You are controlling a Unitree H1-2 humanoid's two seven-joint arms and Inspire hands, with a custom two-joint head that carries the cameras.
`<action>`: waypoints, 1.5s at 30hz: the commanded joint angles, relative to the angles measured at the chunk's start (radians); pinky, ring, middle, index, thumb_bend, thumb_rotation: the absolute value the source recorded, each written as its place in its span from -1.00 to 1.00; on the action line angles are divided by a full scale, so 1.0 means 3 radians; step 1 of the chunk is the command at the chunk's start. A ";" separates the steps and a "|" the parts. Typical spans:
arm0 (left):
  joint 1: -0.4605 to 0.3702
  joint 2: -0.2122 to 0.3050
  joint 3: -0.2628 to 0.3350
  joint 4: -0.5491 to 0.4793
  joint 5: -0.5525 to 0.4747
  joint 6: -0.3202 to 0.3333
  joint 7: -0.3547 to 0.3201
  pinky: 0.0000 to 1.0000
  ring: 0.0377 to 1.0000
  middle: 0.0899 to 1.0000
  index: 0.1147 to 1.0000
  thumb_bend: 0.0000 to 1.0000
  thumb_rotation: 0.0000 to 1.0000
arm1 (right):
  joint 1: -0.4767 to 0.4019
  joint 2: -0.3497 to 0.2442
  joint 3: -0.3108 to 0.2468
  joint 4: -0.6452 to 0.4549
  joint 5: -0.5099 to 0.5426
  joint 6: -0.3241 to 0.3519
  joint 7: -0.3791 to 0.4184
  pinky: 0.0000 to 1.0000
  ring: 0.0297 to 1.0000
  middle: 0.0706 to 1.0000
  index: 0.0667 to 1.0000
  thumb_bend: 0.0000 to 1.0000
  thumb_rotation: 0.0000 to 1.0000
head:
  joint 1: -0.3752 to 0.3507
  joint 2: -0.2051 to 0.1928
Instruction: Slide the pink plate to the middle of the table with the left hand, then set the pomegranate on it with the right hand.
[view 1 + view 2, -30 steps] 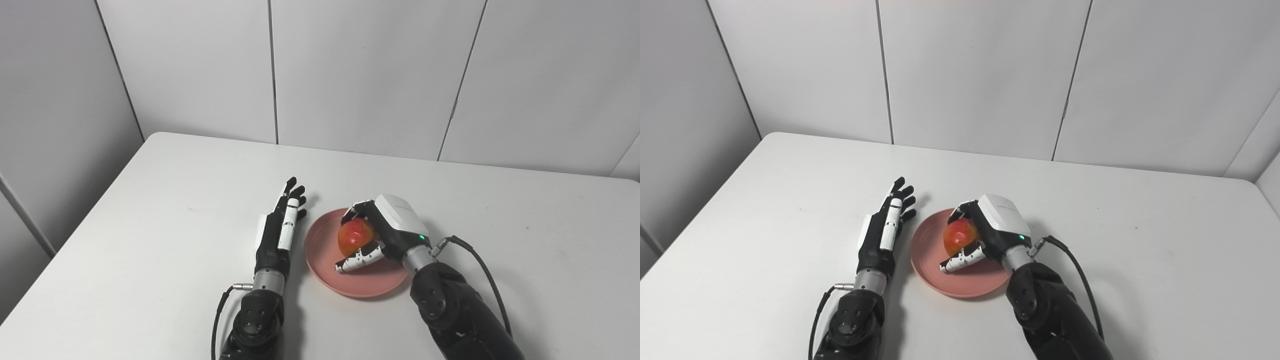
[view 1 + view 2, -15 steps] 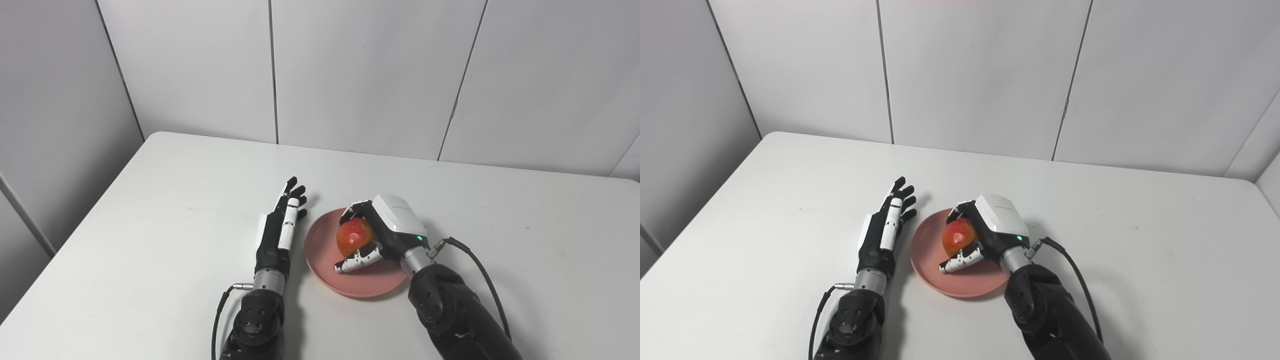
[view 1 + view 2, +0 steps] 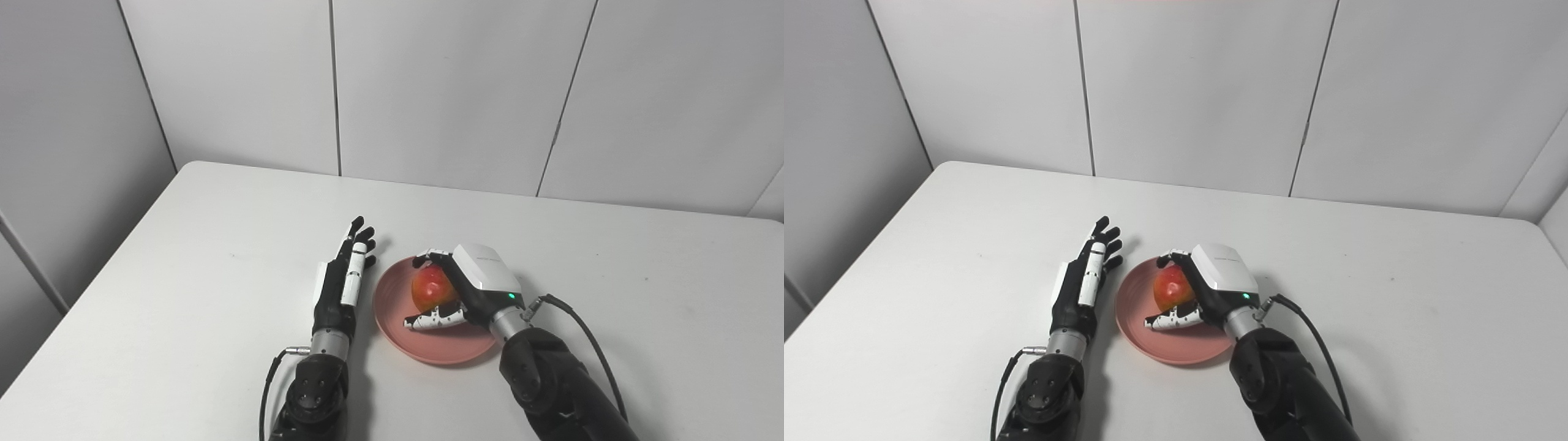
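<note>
Pale grey wall panels [image 3: 453, 92] with dark vertical seams close off the back of the scene, and a matching panel runs down the left side. In front of them lies a plain white worktop [image 3: 184, 257], matte, with a few faint specks.

The two head views agree on nearly everything. The right eye view takes in more of the worktop's far right corner and the angled wall there; the left eye view shows more of the left wall and a pale strip low at that edge.

The pink plate [image 3: 392, 318] sits near the middle of the worktop, toward the near edge. The pomegranate [image 3: 430, 288], red with a yellowish patch, is over the plate's far half; whether it rests on the plate cannot be told. The right hand [image 3: 465, 288] curls around the pomegranate from the right, dark fingers over the top and a white speckled thumb [image 3: 1170, 320] stretched under its near side, so only the fruit's right edge is hidden behind the black palm and fingers.

The left hand [image 3: 343, 282] lies just left of the plate, holding nothing, fingers straight, slightly fanned and pointing away toward the back wall. A gap of bare worktop shows between it and the plate rim. A black cable [image 3: 588, 343] loops from the right wrist.
</note>
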 commanded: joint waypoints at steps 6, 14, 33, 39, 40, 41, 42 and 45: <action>-0.0069 -0.0041 -0.0043 0.0023 -0.0007 0.0023 -0.0026 0.75 0.80 0.81 0.82 -0.18 1.00 | -0.0118 0.0005 -0.0135 -0.0273 0.0020 0.0064 0.0178 0.25 0.45 0.54 0.55 0.94 -0.03 | -0.0005 0.0011; -0.0080 -0.0007 -0.0071 0.0029 0.0033 0.0051 -0.0033 0.79 0.82 0.83 0.84 -0.18 1.00 | -0.0113 0.0033 -0.0284 -0.0506 0.0063 0.0055 0.0236 0.10 0.34 0.49 0.62 1.00 0.10 | -0.0019 -0.0003; -0.0068 0.0007 -0.0035 0.0047 -0.0051 -0.0034 -0.0036 0.72 0.80 0.82 0.80 -0.20 1.00 | -0.0075 -0.0079 -0.0705 -0.1152 0.0167 0.0081 0.0294 0.41 0.59 0.70 0.74 1.00 0.27 | -0.0108 0.0002; -0.0069 0.0037 -0.0027 0.0057 -0.0076 -0.0016 -0.0063 0.74 0.80 0.82 0.82 -0.20 1.00 | 0.0053 -0.0113 -0.0942 -0.1163 0.0399 0.0081 0.0161 0.45 0.63 0.69 0.77 0.98 0.41 | -0.0137 -0.0015; -0.0066 0.0042 -0.0027 0.0054 -0.0076 -0.0006 -0.0064 0.74 0.80 0.82 0.82 -0.20 1.00 | 0.0088 -0.0117 -0.0988 -0.1174 0.0440 0.0100 0.0144 0.47 0.65 0.71 0.79 0.96 0.47 | -0.0142 -0.0020; -0.0065 0.0046 -0.0027 0.0053 -0.0077 0.0000 -0.0065 0.75 0.81 0.82 0.82 -0.19 1.00 | 0.0110 -0.0120 -0.1015 -0.1179 0.0467 0.0109 0.0132 0.49 0.67 0.72 0.80 0.92 0.51 | -0.0145 -0.0021; -0.0062 0.0054 -0.0027 0.0052 -0.0078 0.0003 -0.0070 0.75 0.81 0.82 0.82 -0.19 1.00 | 0.0154 -0.0123 -0.1065 -0.1171 0.0530 0.0070 0.0091 0.49 0.67 0.72 0.81 0.91 0.53 | -0.0161 -0.0028; -0.0058 0.0073 -0.0026 0.0058 -0.0086 0.0000 -0.0079 0.74 0.81 0.82 0.82 -0.20 1.00 | 0.0269 -0.0123 -0.1178 -0.1152 0.0711 -0.0038 -0.0012 0.54 0.72 0.78 0.84 0.76 0.69 | -0.0187 -0.0041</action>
